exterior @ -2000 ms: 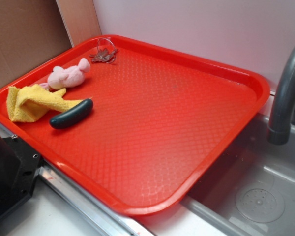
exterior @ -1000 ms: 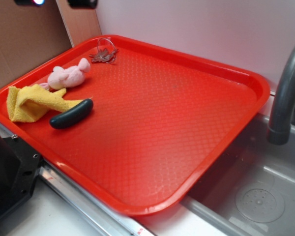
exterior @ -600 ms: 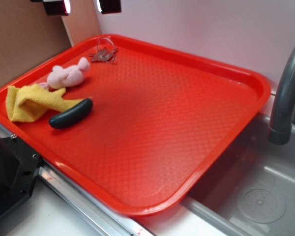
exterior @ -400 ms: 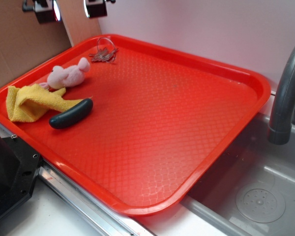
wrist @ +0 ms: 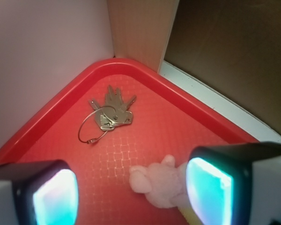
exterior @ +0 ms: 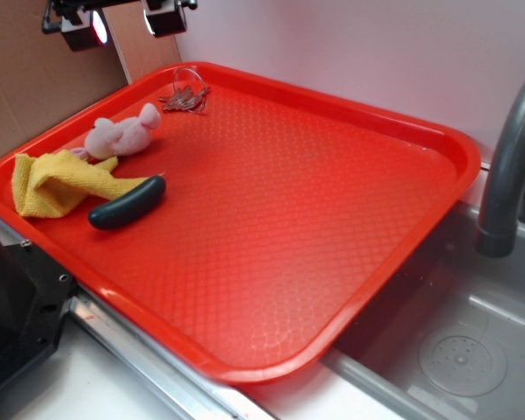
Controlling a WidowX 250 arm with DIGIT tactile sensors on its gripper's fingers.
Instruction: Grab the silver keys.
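The silver keys lay flat in the far left corner of the red tray, just inside its rim. The gripper hung above that corner, mostly cut off at the top, its fingers spread wide with nothing between them. A pink plush toy lay near the left edge, partly hidden in the wrist view by one finger.

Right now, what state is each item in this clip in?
gripper: open, empty, raised above the tray's far corner
silver keys: lying flat, untouched
pink plush toy: lying on its side
yellow cloth: crumpled
dark green cucumber: lying flat
red tray: level
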